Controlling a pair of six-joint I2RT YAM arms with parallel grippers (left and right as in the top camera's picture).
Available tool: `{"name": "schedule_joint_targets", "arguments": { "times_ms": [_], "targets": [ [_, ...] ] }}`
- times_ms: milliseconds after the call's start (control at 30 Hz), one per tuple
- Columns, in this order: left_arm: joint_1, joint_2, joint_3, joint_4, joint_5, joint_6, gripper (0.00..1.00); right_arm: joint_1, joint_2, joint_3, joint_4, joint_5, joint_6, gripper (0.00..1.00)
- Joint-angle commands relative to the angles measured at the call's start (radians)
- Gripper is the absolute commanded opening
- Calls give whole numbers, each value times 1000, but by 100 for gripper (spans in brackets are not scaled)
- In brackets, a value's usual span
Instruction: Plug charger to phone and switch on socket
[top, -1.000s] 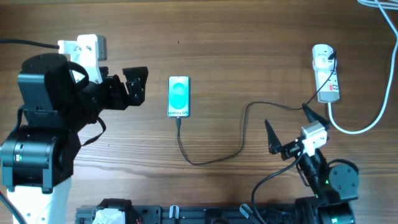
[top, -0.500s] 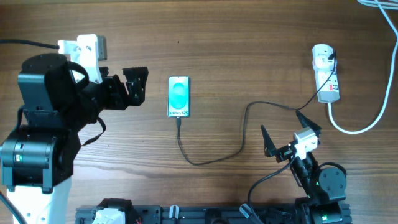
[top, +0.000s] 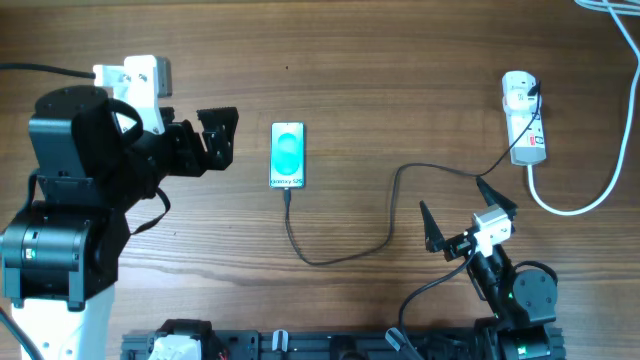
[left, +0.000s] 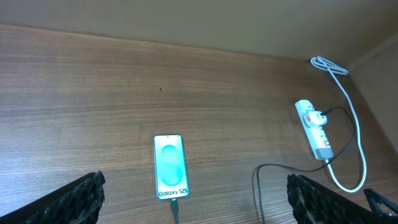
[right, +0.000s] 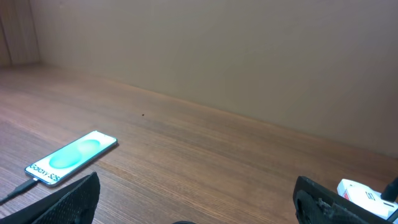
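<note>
The worktop (top: 400, 60) was brown wood with a fine grain and a dull sheen. The phone (top: 287, 154) had a glossy screen, the socket (top: 524, 118) was smooth white plastic, and the charger (top: 340, 261) was matt black. The pads (left: 81, 199) of my left tool (top: 219, 134) looked black and rough.

You see a teal-and-white phone (top: 287, 155), black charger (top: 345, 250), white socket (top: 523, 118) with red switch, brown wood-grain worktop (top: 400, 70).

Both arms are black with white wrist blocks – the left arm (top: 70, 170) bulky on a white base (top: 55, 325), the right arm (top: 505, 280) slimmer, green-lit
</note>
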Motion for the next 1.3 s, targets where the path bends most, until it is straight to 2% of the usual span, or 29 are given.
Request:
{"name": "schedule_joint_targets", "arguments": {
  "times_ms": [0, 467, 667, 767, 900, 1267],
  "targets": [
    [5, -5, 4, 2, -10, -6, 100, -4, -15, -3, 5, 2, -2, 100],
    [3, -5, 4, 2, -10, -5, 100, -4, -15, -3, 5, 2, -2, 100],
    [3, -95, -21, -10, -40, 14, 100, -4, -15, -3, 5, 2, -2, 100],
    [4, -193, -121, 41, -39, 49, 100, -4, -15, -3, 5, 2, -2, 100],
    [3, -350, -332, 226, -38, 105, 100, -4, -15, -3, 5, 2, -2, 100],
    [4, -687, -861, 652, -39, 111, 100, -4, -15, -3, 5, 2, -2, 100]
  ]
}}
